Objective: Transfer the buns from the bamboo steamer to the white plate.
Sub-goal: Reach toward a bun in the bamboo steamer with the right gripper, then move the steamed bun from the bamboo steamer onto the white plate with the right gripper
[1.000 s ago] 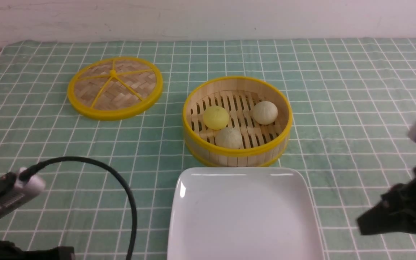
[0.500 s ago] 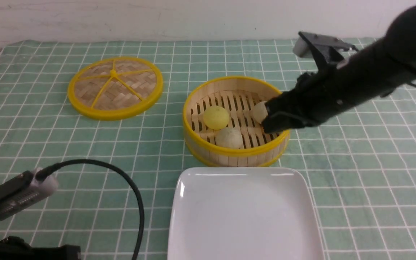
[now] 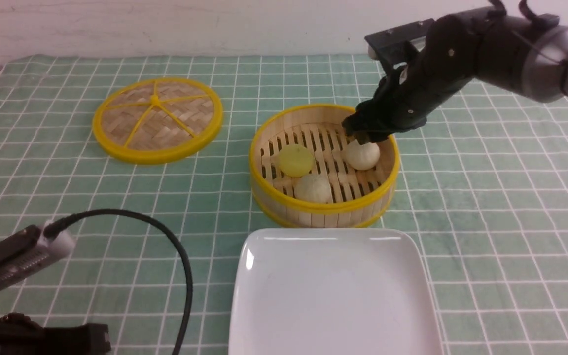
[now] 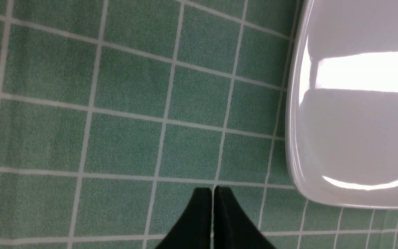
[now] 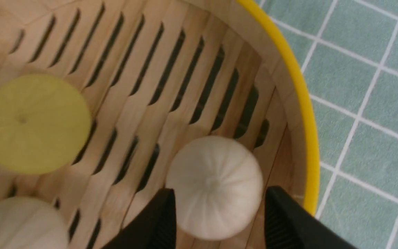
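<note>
Front view: the right end effector (image 3: 363, 135) hangs over the cream bun (image 3: 362, 155) at 3 o'clock in the bamboo steamer (image 3: 323, 207). The white plate (image 3: 333, 296) lies at the steamer's 6 o'clock.

Left wrist view: the left end effector (image 4: 213, 197) is pinched closed above the tabletop (image 4: 116, 138), holding nothing.

Right wrist view: the fingers (image 5: 161, 221) stand wide, flanking that bun without clear contact. It looks light, soft and smooth, so squeeze gently across its widest flanks.

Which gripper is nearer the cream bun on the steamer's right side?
Right. The right gripper has its open jaws on either side of that cream bun inside the bamboo steamer; the left gripper hangs shut over the green cloth beside the white plate, well away.
</note>
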